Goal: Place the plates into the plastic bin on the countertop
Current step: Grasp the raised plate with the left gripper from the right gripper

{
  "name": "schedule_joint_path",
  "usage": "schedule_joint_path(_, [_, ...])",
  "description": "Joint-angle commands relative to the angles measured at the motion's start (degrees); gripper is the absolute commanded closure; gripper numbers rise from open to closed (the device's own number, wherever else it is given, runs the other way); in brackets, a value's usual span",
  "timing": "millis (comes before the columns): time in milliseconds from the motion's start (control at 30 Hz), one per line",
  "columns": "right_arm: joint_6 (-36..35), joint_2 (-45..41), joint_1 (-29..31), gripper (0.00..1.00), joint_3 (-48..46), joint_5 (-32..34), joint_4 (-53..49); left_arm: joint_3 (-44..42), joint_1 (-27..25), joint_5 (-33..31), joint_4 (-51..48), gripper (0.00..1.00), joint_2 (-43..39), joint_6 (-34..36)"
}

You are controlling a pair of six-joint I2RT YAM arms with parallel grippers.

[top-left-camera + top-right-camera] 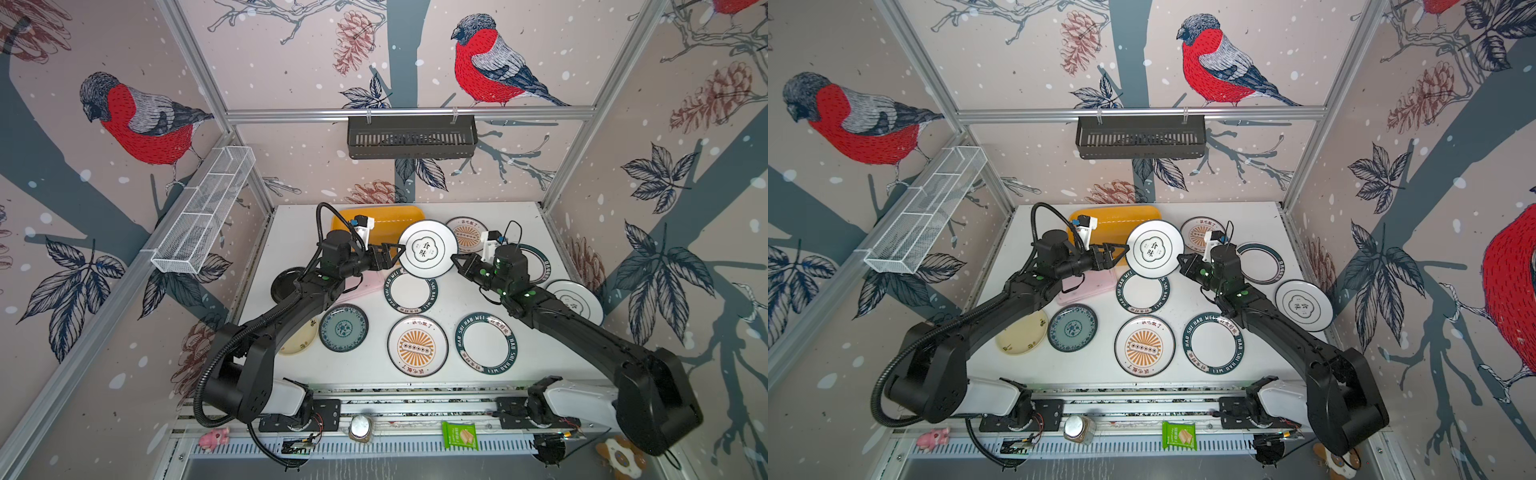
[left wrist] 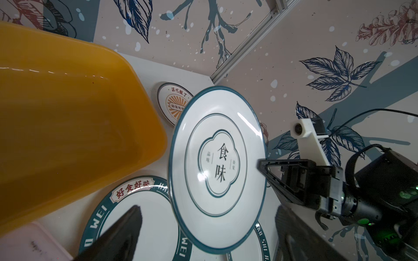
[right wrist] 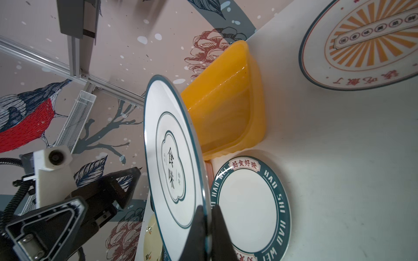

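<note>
Right hand (image 3: 207,226): clenched on the rim of a round white cloud-emblem plate (image 1: 424,249) with a thin dark-green edge line. One finger (image 3: 196,232) lies on each face of the rim.
Cloud-emblem plate, position: raised clear of the white speckled desk (image 1: 446,303), face up and tilted toward the front, between the two hands.
Left hand (image 1: 397,256): released, jaws spread wide at the plate edge opposite the right hand. In the left wrist view the plate's edge lies between its fingers; whether either one touches the plate cannot be told.
Plastic bin (image 1: 386,216): a shallow yellow-orange rectangular tray with rounded corners, standing at the back of the desk, left of centre. The held plate hangs just beside its right end, and in both top views it overlaps that corner.
Plates on the desk, back: a sunburst plate (image 1: 465,232) behind the held plate, and a green-rimmed plate (image 1: 536,262) partly under the right arm.
Plates on the desk, middle: a lettered-rim plate (image 1: 409,293) partly below the held plate, a black plate (image 1: 286,284) at the left, and a second cloud plate (image 1: 577,303) at the right edge.
Plates on the desk, front: a cream plate (image 1: 299,340), a teal patterned plate (image 1: 343,328), a second sunburst plate (image 1: 417,347) and a second lettered-rim plate (image 1: 486,343).
Pink rectangular box (image 1: 1092,286): flat on the desk in front of the bin, partly under the left arm.
</note>
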Motion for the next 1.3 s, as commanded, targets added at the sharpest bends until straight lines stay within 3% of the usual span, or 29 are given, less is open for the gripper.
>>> schedule_joint_path(0, [0.1,2.9,-1.5,1.00,1.6,-6.0,7.2,4.8,1.2,0.8,-7.9,0.12,2.7,3.8])
schedule_joint_path(133, [-0.6,6.8,-2.8,1.00,3.3,-10.4,8.7,8.7,3.6,4.5,-10.9,0.18,5.8,3.8])
schedule_joint_path(300, [3.4,10.3,-3.0,1.00,1.2,-12.9,17.5,12.2,4.7,8.5,-13.0,0.28,9.8,4.8])
schedule_joint_path(533, [4.8,12.9,-2.1,1.00,1.4,-12.9,20.8,13.6,4.8,9.2,-15.4,0.43,12.3,6.8])
schedule_joint_path(667, [5.1,12.3,-1.4,1.00,0.2,-11.2,21.5,14.0,5.0,8.2,-15.7,0.66,12.8,6.5])
schedule_joint_path(867, [6.4,12.2,-1.0,1.00,-1.7,-9.7,23.9,13.2,5.0,9.0,-13.6,0.83,12.8,5.0])
schedule_joint_path(1067, [6.0,12.9,-1.0,1.00,-1.3,-9.3,24.1,13.3,5.1,9.6,-12.9,0.95,13.6,3.8])
schedule_joint_path(1267, [6.7,14.4,-1.0,0.97,-1.2,-8.9,26.6,15.0,5.3,9.5,-13.7,1.00,15.2,1.8])
